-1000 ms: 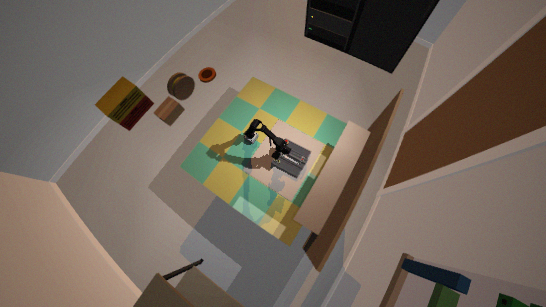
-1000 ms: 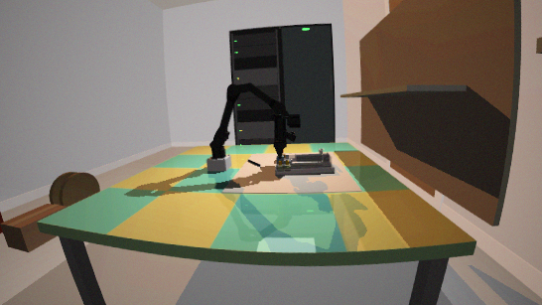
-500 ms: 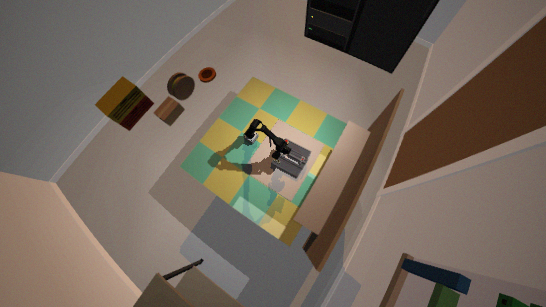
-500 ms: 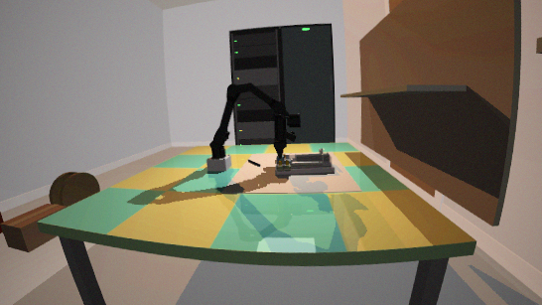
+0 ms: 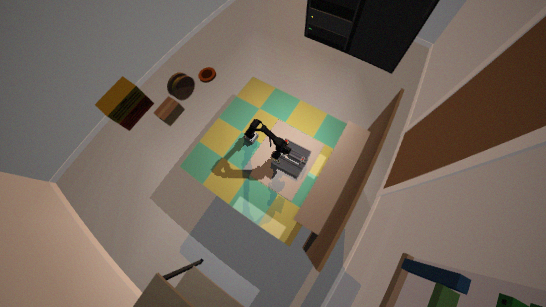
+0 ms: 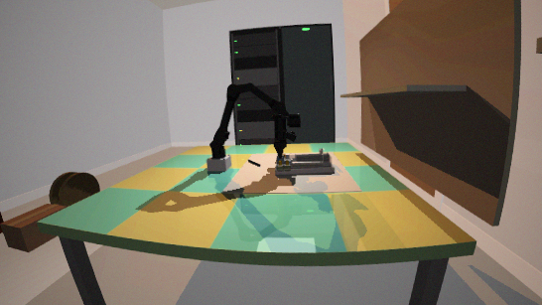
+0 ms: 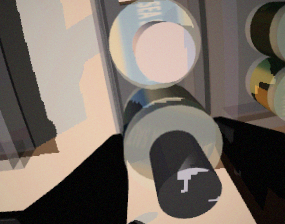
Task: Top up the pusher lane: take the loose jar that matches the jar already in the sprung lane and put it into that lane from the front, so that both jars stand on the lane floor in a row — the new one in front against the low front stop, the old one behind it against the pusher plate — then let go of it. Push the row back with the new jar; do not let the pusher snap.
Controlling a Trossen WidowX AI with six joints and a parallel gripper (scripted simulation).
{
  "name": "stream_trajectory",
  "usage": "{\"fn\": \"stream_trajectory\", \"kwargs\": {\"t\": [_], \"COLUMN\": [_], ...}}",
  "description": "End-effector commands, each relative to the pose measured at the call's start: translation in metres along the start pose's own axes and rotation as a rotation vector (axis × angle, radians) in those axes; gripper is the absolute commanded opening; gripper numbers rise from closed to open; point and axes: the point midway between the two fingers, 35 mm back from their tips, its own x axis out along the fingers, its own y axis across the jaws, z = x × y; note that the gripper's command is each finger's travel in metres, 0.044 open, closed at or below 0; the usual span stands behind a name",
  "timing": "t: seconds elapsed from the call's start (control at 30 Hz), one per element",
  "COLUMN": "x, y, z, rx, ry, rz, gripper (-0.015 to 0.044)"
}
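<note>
My gripper [image 5: 275, 156] [image 6: 280, 156] [image 7: 167, 135] is shut on a clear glass jar [image 7: 138, 145] whose cap looks dark with a small lit patch. The held jar is at the front mouth of the sprung lane in the grey rack [image 5: 291, 171] [image 6: 318, 169], right in front of the lane jar [image 7: 124, 60]. The lane jar has a pale cap and a pale blue label and stands between the lane walls. In the wrist view the two jars overlap slightly; whether they touch, and how high the held jar's base is, cannot be told. The front stop and pusher plate are hidden.
Two jars, one dark [image 7: 265, 30] and one green and orange [image 7: 263, 82], are in the neighbouring lane to the right in the wrist view. The rack stands on a pale board [image 6: 342, 184] on the checkered table [image 6: 278, 211]. A small dark stick [image 6: 253, 162] lies near the arm's base.
</note>
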Motion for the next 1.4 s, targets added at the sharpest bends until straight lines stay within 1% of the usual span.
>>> {"fn": "stream_trajectory", "kwargs": {"t": [0.0,1.37], "x": [-0.0022,-0.0009], "y": [-0.0002,-0.0002], "z": [0.0072,0.0118], "rx": [0.002,0.002], "ry": [-0.027,-0.027], "rz": [-0.003,-0.003], "gripper": [0.0000,0.0000]}}
